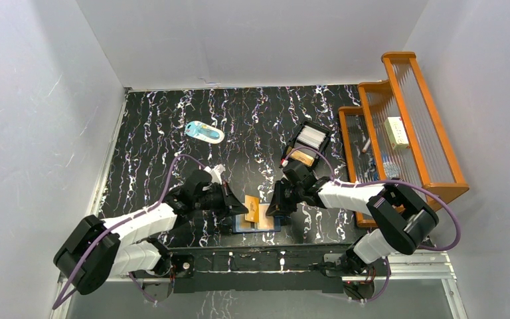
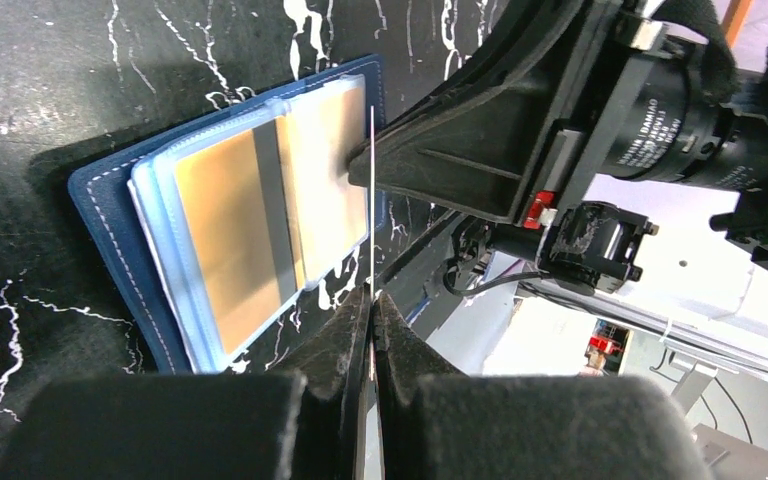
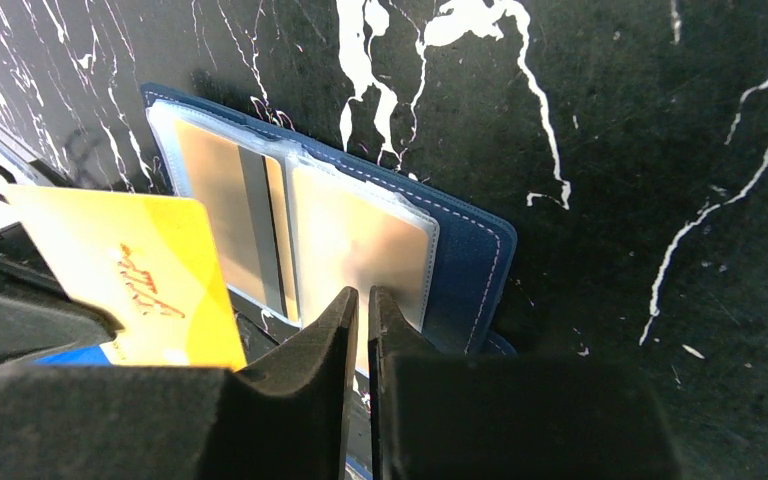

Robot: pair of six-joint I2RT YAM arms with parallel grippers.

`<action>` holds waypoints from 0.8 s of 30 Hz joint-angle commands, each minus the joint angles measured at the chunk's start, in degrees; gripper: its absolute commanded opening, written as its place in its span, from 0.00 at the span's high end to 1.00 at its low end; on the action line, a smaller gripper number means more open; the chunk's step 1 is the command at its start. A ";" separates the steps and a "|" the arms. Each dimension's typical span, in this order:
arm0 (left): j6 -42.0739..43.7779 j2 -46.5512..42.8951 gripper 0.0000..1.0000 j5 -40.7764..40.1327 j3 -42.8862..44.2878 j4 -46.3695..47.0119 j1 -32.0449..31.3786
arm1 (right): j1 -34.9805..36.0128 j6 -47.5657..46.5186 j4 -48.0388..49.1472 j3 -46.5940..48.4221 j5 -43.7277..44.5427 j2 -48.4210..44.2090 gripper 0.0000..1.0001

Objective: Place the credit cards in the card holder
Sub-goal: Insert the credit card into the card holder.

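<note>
The navy card holder point(image 1: 239, 226) lies open near the table's front edge, between both grippers. It also shows in the left wrist view point(image 2: 110, 200) and the right wrist view point(image 3: 470, 255). A golden-tan card point(image 2: 225, 235) sits in its clear pocket. My left gripper point(image 1: 239, 207) is shut on another golden credit card point(image 1: 252, 209), held upright over the holder. That card is edge-on in the left wrist view point(image 2: 371, 200) and yellow in the right wrist view point(image 3: 145, 280). My right gripper point(image 1: 273, 207) is shut, pinching the edge of the clear pocket point(image 3: 360, 240).
A small black box tray point(image 1: 295, 136) at the back right holds white cards point(image 1: 311, 137) and a tan one point(image 1: 302, 157). A pale-blue-and-white oval item point(image 1: 205, 132) lies at the back. An orange wooden rack point(image 1: 398, 119) stands along the right edge.
</note>
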 commanded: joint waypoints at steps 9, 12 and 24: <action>2.55 5.11 1.00 -0.74 0.23 -1.27 -0.30 | 0.41 -0.57 -0.41 -0.52 2.60 1.08 0.83; 2.35 6.02 1.00 -0.99 -0.25 -1.49 -0.38 | 0.41 -0.63 -0.77 -0.45 2.86 1.09 0.83; 1.71 10.71 1.00 -3.18 0.22 -1.02 -0.67 | 0.40 -0.24 -0.78 -0.41 3.30 0.85 0.83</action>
